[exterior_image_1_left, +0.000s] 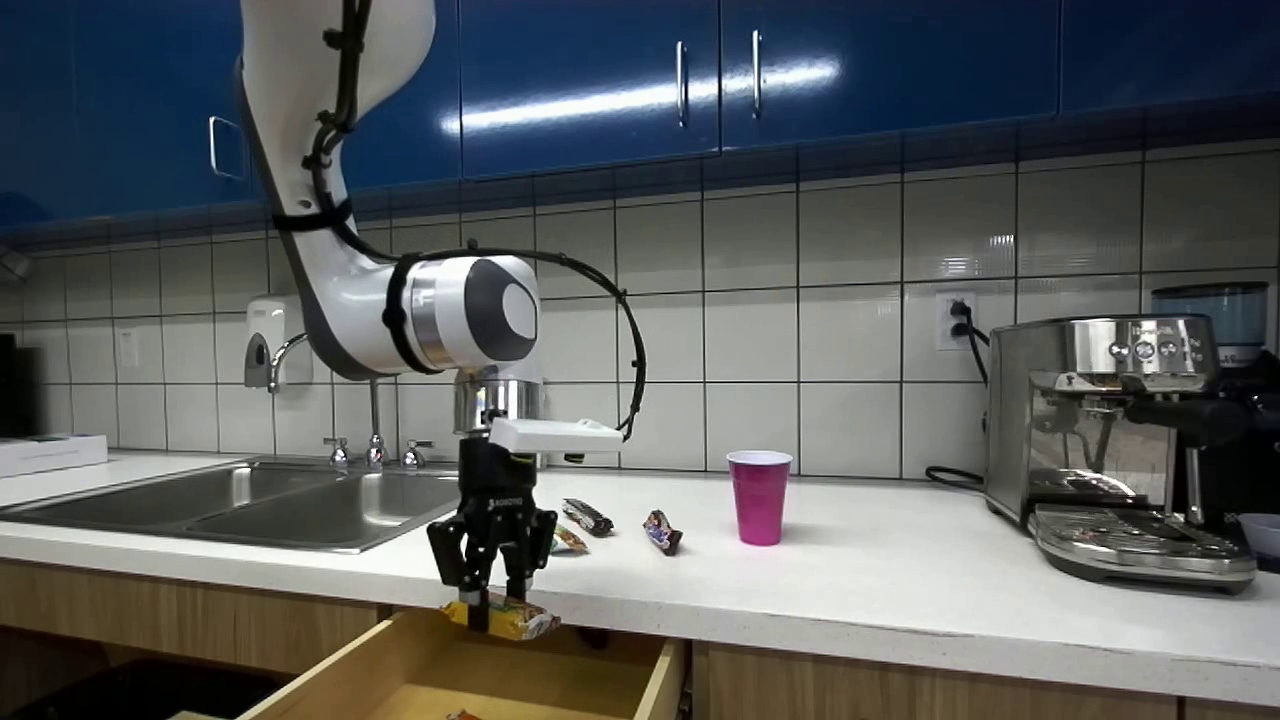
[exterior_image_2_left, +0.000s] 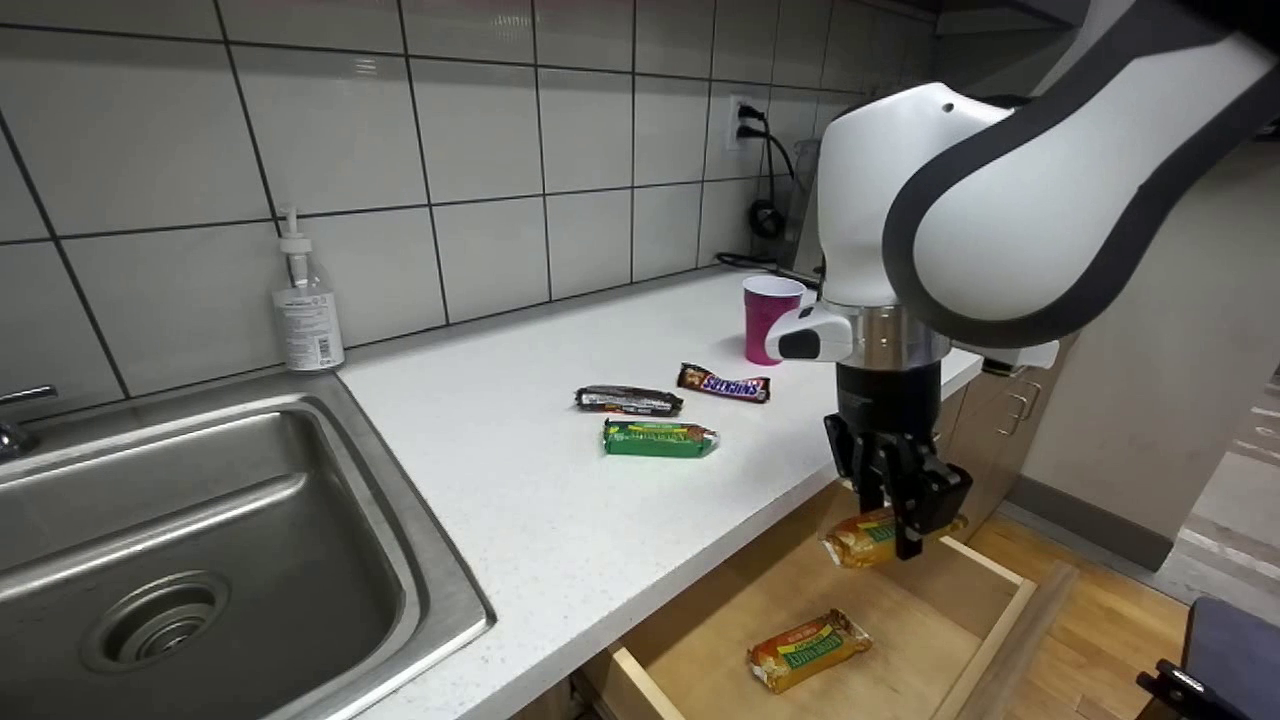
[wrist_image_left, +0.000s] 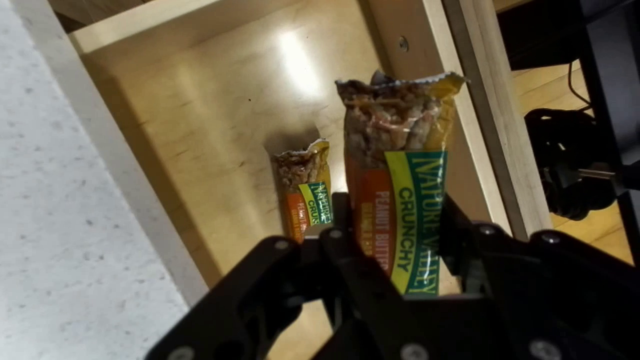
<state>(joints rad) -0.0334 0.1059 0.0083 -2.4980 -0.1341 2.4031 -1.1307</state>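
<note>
My gripper (wrist_image_left: 397, 220) is shut on a yellow-orange Nature Valley peanut butter bar (wrist_image_left: 400, 125), its fingers on the bar's two long sides. In both exterior views the held bar (exterior_image_1_left: 530, 622) (exterior_image_2_left: 858, 542) hangs above the pulled-out wooden drawer (exterior_image_2_left: 930, 630), just beyond the counter's front edge. A matching bar (exterior_image_2_left: 808, 650) lies on the drawer floor; the left finger hides its near end in the wrist view. On the white counter are a green bar (exterior_image_2_left: 657, 440), a dark-wrapped bar (exterior_image_2_left: 628, 401) and a Snickers bar (exterior_image_2_left: 723, 383). Behind them stands a magenta cup (exterior_image_1_left: 760, 500).
A steel sink (exterior_image_1_left: 330, 515) is set into the counter (exterior_image_1_left: 880, 580) beside the bars. At the opposite end stands a coffee machine (exterior_image_1_left: 1110, 420). A soap bottle (exterior_image_2_left: 307, 310) stands behind the sink. The drawer's side wall (exterior_image_1_left: 660, 680) rises near the gripper.
</note>
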